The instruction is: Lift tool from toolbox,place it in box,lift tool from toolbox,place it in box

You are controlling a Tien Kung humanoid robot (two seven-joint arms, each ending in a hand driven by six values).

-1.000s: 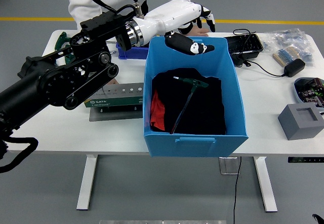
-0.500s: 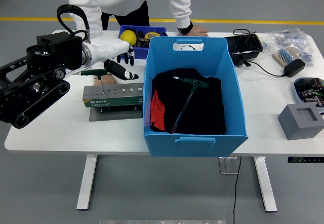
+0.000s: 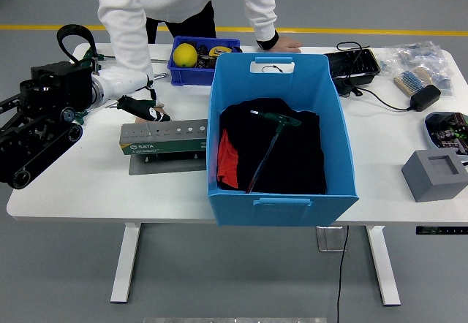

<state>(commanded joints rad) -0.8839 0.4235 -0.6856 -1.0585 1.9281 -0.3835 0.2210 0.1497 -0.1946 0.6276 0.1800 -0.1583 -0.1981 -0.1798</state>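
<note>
The robot's left hand (image 3: 140, 106), white-shelled with black fingers, has swung back from over the large blue plastic box (image 3: 281, 139) to the grey-green metal tool holder (image 3: 164, 138) just left of it. That reads as one delivery finished and the second pick beginning. A green-handled T-shaped tool (image 3: 274, 134) already lies on the black cloth inside the box, right of the holder.

The hand now hovers just above the holder's far left end, fingers curled loosely downward, holding nothing that I can make out. A person's hand (image 3: 156, 111) appears to rest at that same end, partly hidden by the robot's fingers. The next tool should stand in or beside the holder, directly under the fingers, though it is too hidden to confirm. The right hand is out of view.
</note>
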